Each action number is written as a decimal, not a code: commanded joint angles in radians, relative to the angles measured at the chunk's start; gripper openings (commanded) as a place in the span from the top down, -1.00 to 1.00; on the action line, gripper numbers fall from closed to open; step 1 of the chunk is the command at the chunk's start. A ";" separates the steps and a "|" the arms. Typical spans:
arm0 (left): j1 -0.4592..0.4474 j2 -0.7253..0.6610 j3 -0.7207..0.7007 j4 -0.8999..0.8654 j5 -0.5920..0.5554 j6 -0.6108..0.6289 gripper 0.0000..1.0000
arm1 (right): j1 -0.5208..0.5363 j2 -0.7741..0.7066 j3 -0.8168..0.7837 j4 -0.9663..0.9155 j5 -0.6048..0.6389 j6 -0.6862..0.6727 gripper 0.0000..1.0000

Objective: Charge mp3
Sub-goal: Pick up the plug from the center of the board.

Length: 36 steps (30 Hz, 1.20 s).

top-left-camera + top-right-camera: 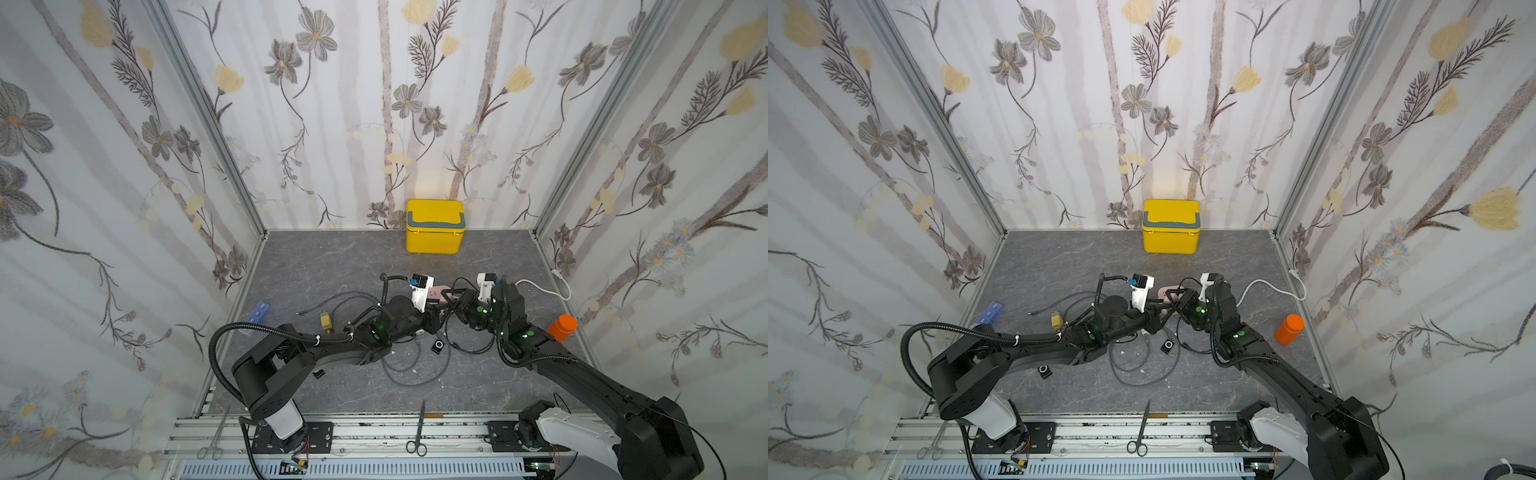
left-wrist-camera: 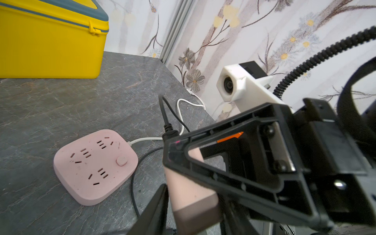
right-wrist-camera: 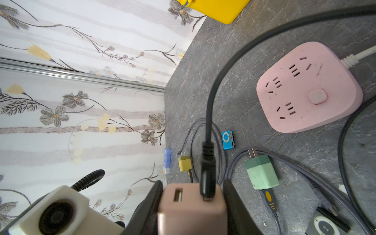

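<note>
A pink charger block with a black cable plugged into one of its USB ports is held above the table. My right gripper is shut on it at the port end. My left gripper meets it from the opposite side, one finger against the block's lower end; the other finger is hidden. The pink power strip lies just beyond. A blue mp3 and a silver mp3 lie on the table, and a dark mp3 sits below both arms.
A green charger and a yellow charger lie among loose grey cables. A yellow box stands at the back wall. At the right is an orange bottle, at the left a blue pill box. Scissors lie on the front rail.
</note>
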 commanded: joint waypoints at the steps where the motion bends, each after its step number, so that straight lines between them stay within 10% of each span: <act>1: 0.002 0.013 0.012 0.027 0.000 -0.003 0.17 | 0.003 -0.003 -0.004 0.043 -0.030 0.018 0.73; 9: 0.002 0.033 0.049 -0.002 0.003 0.026 0.61 | 0.004 -0.018 -0.013 0.052 -0.057 0.021 0.66; 15: 0.043 -0.012 0.056 -0.042 0.052 0.083 0.76 | 0.000 -0.078 -0.028 0.075 -0.079 -0.087 -0.30; 20: 0.145 -0.017 0.110 -0.083 0.299 0.058 0.85 | -0.019 -0.169 -0.008 0.009 -0.055 -0.257 -0.66; 36: 0.279 0.034 0.298 -0.246 0.890 0.078 0.92 | -0.164 -0.303 -0.166 0.188 -0.313 -0.479 -0.47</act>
